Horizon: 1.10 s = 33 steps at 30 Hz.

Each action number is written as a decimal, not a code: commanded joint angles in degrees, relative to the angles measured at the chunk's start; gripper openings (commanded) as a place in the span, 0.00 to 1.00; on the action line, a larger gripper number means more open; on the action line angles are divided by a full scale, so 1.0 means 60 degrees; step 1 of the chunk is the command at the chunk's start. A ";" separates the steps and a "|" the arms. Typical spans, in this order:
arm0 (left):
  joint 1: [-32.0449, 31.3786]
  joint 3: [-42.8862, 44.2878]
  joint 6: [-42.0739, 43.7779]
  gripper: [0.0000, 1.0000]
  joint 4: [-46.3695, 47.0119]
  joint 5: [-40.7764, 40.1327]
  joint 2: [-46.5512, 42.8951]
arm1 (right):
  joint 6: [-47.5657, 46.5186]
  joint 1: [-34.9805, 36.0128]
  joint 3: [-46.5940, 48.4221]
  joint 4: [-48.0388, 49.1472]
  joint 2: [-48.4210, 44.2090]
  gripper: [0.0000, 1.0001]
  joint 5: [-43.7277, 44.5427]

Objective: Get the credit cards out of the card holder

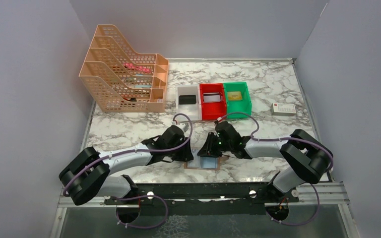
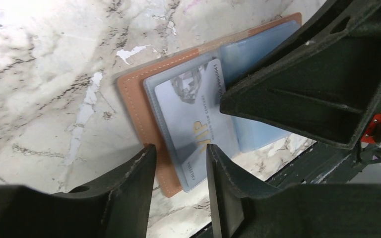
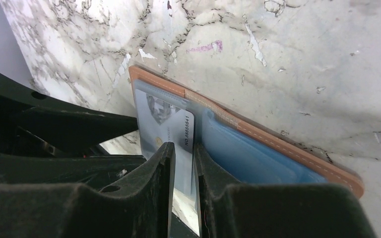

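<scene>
**Right gripper is at the card**

I see the card holder (image 1: 208,163) lying open and flat on the table (image 1: 258,94), close to the near edge, between my two arms. A pale credit card (image 2: 188,119) with "VIP" on it lies on the half nearer my left arm. My right gripper (image 3: 183,148) is at one edge of that card, fingers partly open. My left gripper (image 2: 180,148) is apart and holds nothing. Its fingers sit just over the card holder's brown edge.
</scene>
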 commanded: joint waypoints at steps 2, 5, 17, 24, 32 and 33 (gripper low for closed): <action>-0.0044 0.0663 0.0437 0.46 -0.0966 -0.0797 -0.0251 | -0.0662 0.0017 0.0092 -0.1072 -0.0049 0.26 0.0664; -0.0092 0.0988 0.0647 0.46 -0.1255 -0.0943 -0.0135 | -0.0595 0.0017 0.0113 -0.1208 -0.0201 0.26 0.0867; -0.0615 0.1337 0.1044 0.40 -0.1179 -0.0579 0.0467 | -0.0221 0.0017 -0.0116 -0.0619 -0.0056 0.26 0.0549; -0.0674 0.1000 0.0960 0.24 -0.0752 -0.0328 0.1171 | 0.0036 0.0017 -0.0304 -0.0134 0.0093 0.26 0.0177; -0.0740 0.0266 0.0374 0.09 -0.0710 -0.0690 0.1306 | 0.0263 0.0017 -0.0537 -0.0047 -0.0269 0.28 0.0133; -0.0744 0.0224 0.0341 0.08 -0.0677 -0.0686 0.1327 | 0.0122 0.0017 -0.0502 -0.0217 -0.0367 0.28 0.0226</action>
